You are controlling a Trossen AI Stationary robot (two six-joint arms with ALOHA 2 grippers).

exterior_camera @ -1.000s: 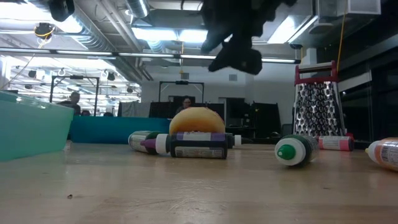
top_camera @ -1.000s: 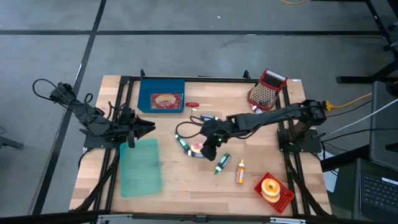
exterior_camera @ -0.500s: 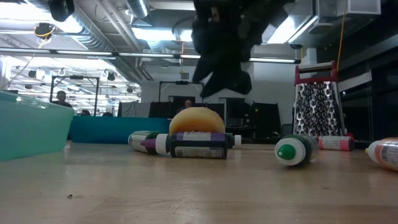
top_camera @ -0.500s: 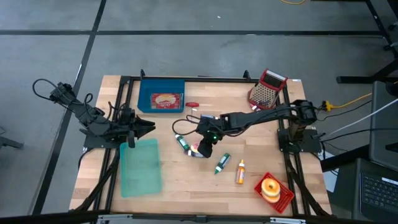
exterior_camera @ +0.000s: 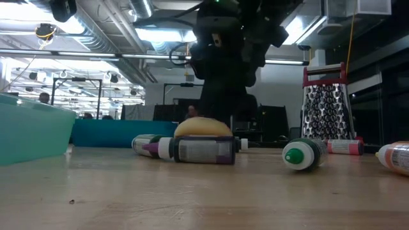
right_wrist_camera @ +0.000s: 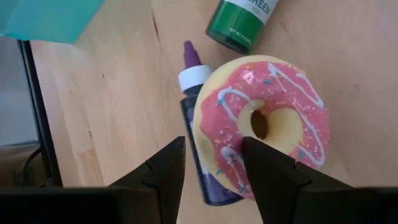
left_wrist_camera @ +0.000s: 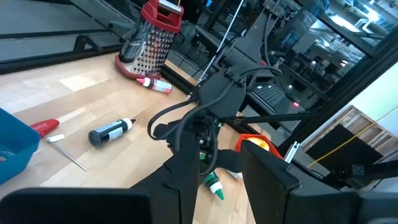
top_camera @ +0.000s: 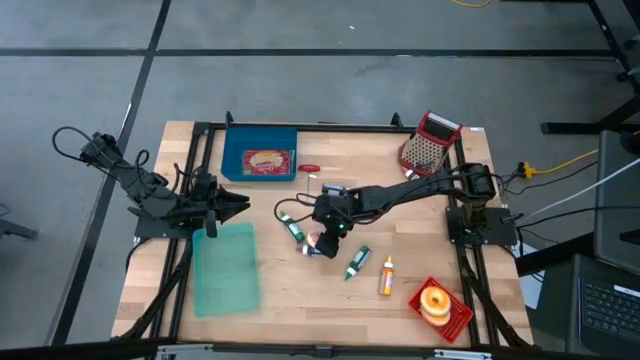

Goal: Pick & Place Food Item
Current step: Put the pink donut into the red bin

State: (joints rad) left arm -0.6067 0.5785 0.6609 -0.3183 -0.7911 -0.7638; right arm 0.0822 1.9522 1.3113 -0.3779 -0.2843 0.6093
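While the left end effector (top_camera: pixel 240 203) waits at the left side of the table (top_camera: pixel 270 300), just past the far edge of the teal tray (top_camera: pixel 227 268), its fingers stand a little apart and grip nothing. Its arm is held well up over the table's left frame.

Reaching in from the right, the right arm stretches across the middle of the table, and the right end effector (top_camera: pixel 325 238) hangs directly over the pink-frosted donut (right_wrist_camera: pixel 267 118). Its two dark fingers (right_wrist_camera: pixel 163 168) are spread, one over the donut's rim and the other beside the purple bottle (right_wrist_camera: pixel 198 134); from the wrist view they do not yet grip the donut.

That donut lies tilted near the table's centre, touching the purple bottle on one side, with a green bottle (right_wrist_camera: pixel 244 22) close by. In the low view the donut (exterior_camera: pixel 203 127) sits just behind a dark bottle lying on its side.

Farther right lie another green bottle (top_camera: pixel 356 263) and an orange bottle (top_camera: pixel 386 277). At the far edge stand a blue bin (top_camera: pixel 260 155) and a metal grater (top_camera: pixel 428 143).
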